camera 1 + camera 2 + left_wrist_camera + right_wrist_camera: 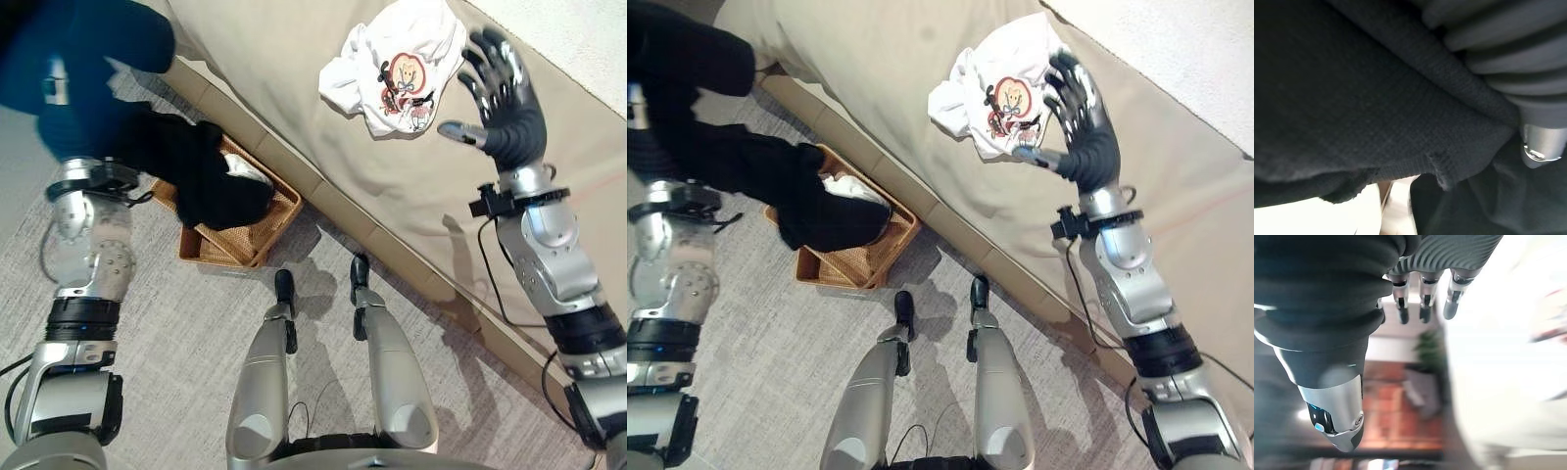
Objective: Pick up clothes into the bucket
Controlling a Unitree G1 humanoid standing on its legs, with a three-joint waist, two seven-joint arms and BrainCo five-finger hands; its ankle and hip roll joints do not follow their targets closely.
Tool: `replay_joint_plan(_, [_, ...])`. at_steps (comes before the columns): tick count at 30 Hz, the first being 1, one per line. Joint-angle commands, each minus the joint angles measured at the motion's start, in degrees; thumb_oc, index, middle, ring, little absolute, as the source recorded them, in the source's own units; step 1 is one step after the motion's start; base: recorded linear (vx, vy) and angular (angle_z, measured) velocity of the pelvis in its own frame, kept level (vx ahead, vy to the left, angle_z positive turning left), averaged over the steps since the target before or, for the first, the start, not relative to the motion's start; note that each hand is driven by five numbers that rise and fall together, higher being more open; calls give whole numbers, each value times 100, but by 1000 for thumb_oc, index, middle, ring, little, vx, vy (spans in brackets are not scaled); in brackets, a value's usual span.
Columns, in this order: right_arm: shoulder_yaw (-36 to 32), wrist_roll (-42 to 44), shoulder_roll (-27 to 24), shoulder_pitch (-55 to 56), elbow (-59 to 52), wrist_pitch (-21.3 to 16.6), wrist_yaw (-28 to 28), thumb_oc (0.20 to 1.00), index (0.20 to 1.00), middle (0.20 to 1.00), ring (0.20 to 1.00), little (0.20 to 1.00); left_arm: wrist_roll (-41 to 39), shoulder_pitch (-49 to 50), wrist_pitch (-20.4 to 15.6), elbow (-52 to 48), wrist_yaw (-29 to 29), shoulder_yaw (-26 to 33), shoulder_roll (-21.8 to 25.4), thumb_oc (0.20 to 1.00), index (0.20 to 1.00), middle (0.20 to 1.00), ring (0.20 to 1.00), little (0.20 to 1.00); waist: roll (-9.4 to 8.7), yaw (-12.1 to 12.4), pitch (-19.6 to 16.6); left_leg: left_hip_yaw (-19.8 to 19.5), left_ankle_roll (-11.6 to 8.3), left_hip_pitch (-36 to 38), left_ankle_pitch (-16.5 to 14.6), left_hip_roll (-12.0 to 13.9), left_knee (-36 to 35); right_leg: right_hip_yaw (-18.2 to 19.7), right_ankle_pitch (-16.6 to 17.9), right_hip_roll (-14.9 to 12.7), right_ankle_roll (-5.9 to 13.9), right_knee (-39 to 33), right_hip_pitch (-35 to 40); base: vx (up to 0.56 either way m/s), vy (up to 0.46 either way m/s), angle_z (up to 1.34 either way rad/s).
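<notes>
Black knit cloth (1366, 98) lay right against the left wrist camera, draped over the left hand (1540, 144); one silver fingertip showed past it, and the fingers were curled on the cloth. From the head views, this dark garment hung from the raised left arm down into the wicker basket (257, 235) on the grey carpet (176, 343), its lower folds resting inside on something pale.

Right hand (505, 93) was up over the beige mattress (294, 78), fingers spread and straight, holding nothing, just beside the crumpled white printed shirt (392, 64) and apart from it.

Step in hand, by my reading: depositing the dark garment while the right arm lines up for the shirt. Next move likely calls for the left hand to let the cloth drop fully in, and the right hand to lower onto the shirt's bunched middle and close there.
</notes>
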Motion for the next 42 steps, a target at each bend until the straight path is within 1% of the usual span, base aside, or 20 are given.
replay_joint_plan(1, [-359,-483,273,326,101,-158,-102,1000,1000,1000,1000,1000,1339,-126,-515,-62,661,449,656,200,200,200,200,200,-72,29,-343,-569,10,-260,-13,-129,284,-281,-213,-218,271,162,289,-2,6,4])
replay_joint_plan(2, [-418,-576,303,444,154,-159,-103,1000,1000,1000,1000,1000,1639,-92,-548,-79,781,545,794,200,200,200,200,200,-74,29,-328,-574,7,-268,-9,-132,270,-294,-207,-222,279,147,280,0,15,4])
replay_joint_plan(3, [-457,-736,472,713,396,-168,-148,1000,1000,1000,1000,1000,2293,-55,-548,-199,1138,628,921,200,200,200,200,200,-100,23,-307,-590,7,-296,-9,-130,254,-322,-188,-244,294,117,257,0,0,0])
replay_joint_plan(6, [-428,-803,562,866,619,-158,-181,1000,1000,1000,1000,1000,2452,-55,-524,-132,1198,635,956,200,200,200,200,200,-118,16,-285,-592,8,-339,0,-129,249,-328,-173,-258,306,92,230,2,27,7])
replay_joint_plan(7, [-403,-859,639,951,799,-156,-185,1000,1000,1000,1000,1000,2541,-129,-478,21,1200,530,1048,200,200,200,200,200,-139,-4,-243,-587,8,-373,3,-137,252,-326,-145,-260,321,63,204,-3,30,2])
replay_joint_plan(10, [-349,-910,711,1016,984,-163,-197,1000,1000,1000,1000,1000,2550,-268,-412,246,1165,351,1139,200,200,200,200,200,-162,-18,-200,-577,11,-435,-1,-140,285,-325,-120,-271,340,59,160,-2,38,0])
replay_joint_plan(11, [-312,-1018,738,1069,1137,-156,-231,1000,1000,1000,1000,1000,2561,-357,-357,431,1133,224,1250,200,200,200,200,200,-178,-40,-141,-576,14,-496,-5,-145,324,-311,-107,-271,348,61,111,-7,34,3])
replay_joint_plan(13, [-296,-1042,757,1086,1182,-172,-241,1000,1000,1000,1000,1000,2542,-417,-370,501,1139,172,1262,200,200,200,200,200,-191,-40,-121,-572,15,-527,-10,-147,352,-311,-103,-272,350,69,88,-3,24,2])
replay_joint_plan(16, [-228,-1193,819,1138,1458,-174,-352,1000,1000,1000,1000,1000,2501,-649,-347,746,1207,2,1257,200,200,200,200,200,-238,-75,-32,-552,8,-662,-11,-151,421,-311,-75,-283,369,80,-18,-3,24,0])
replay_joint_plan(20, [-109,-1498,857,1225,1971,-141,-553,1000,1000,1000,1000,1000,2263,-840,-466,884,1312,-113,1162,200,200,200,200,200,-319,-111,-31,-520,-6,-907,-22,-137,483,-327,-17,-300,397,53,-235,4,25,2])
replay_joint_plan(24, [117,-1800,899,1367,2487,-81,-680,1000,1000,1000,1000,1000,2201,-1012,-475,1027,1400,-309,1223,200,200,200,200,200,-410,-174,-31,-494,-20,-1257,-61,-126,651,-317,45,-297,429,21,-495,5,9,-1])
replay_joint_plan(28, [216,-1881,970,1413,2742,-72,-766,1000,1000,1000,1000,1000,2200,-995,-449,1081,1415,-419,1146,200,200,200,200,200,-432,-193,-31,-490,-15,-1435,-92,-120,722,-310,49,-287,439,51,-658,3,3,1])
replay_joint_plan(29, [237,-1881,977,1410,2773,-70,-783,1000,1000,1000,1000,1000,2237,-987,-414,1119,1435,-456,1141,200,200,200,200,200,-432,-200,-31,-484,-13,-1486,-94,-120,738,-313,50,-287,441,65,-717,83,22,-8])
replay_joint_plan(30, [281,-1885,1002,1428,2789,-94,-815,1000,1000,1000,1000,1000,2466,-962,-285,1189,1498,-545,1151,200,200,200,200,200,-438,-207,-31,-522,-32,-1523,-281,-106,840,-252,-98,-253,485,145,-746,82,10,-7])
replay_joint_plan(33, [294,-1894,1013,1441,2716,-126,-844,1000,1000,1000,1000,1000,2639,-928,-187,1255,1552,-604,1116,200,200,200,200,200,-449,-207,-31,-506,-31,-1630,-320,-94,906,-249,-117,-254,482,206,-866,27,2,-2])
replay_joint_plan(35, [318,-1866,1008,1404,2581,-155,-880,1000,1000,1000,1000,1000,2682,-903,-41,1503,1524,-703,947,200,200,200,200,200,-509,-238,-31,-485,-23,-1753,-330,-101,947,-262,-101,-249,488,237,-990,0,0,0])
replay_joint_plan(37, [315,-1851,998,1385,2551,-170,-897,1000,1000,1000,1000,1000,2697,-908,1,1573,1499,-746,884,200,200,200,200,200,-524,-243,-31,-485,-23,-1800,-333,-106,960,-267,-92,-252,491,230,-1031,0,0,0])
replay_joint_plan(38, [325,-1831,992,1366,2486,-181,-902,1000,1000,1000,1000,1000,2667,-934,65,1730,1449,-808,769,451,451,451,451,451,-553,-268,-31,-479,-25,-1860,-336,-101,986,-268,-79,-255,492,235,-1076,0,0,0])
replay_joint_plan(39, [312,-1825,976,1347,2432,-173,-908,1000,1000,1000,1000,1000,2620,-953,75,1787,1413,-825,707,1000,1000,1000,1000,1000,-562,-267,-31,-474,-25,-1894,-339,-95,994,-274,-73,-255,492,237,-1113,0,0,0])
replay_joint_plan(42, [282,-1791,911,1272,2176,-172,-952,1000,1000,1000,1000,1000,2788,-1204,355,2218,1425,-1009,525,1000,1000,1000,1000,1000,-637,-342,-31,-473,-14,-2011,-352,-87,1029,-263,-50,-231,496,242,-1234,0,0,0])
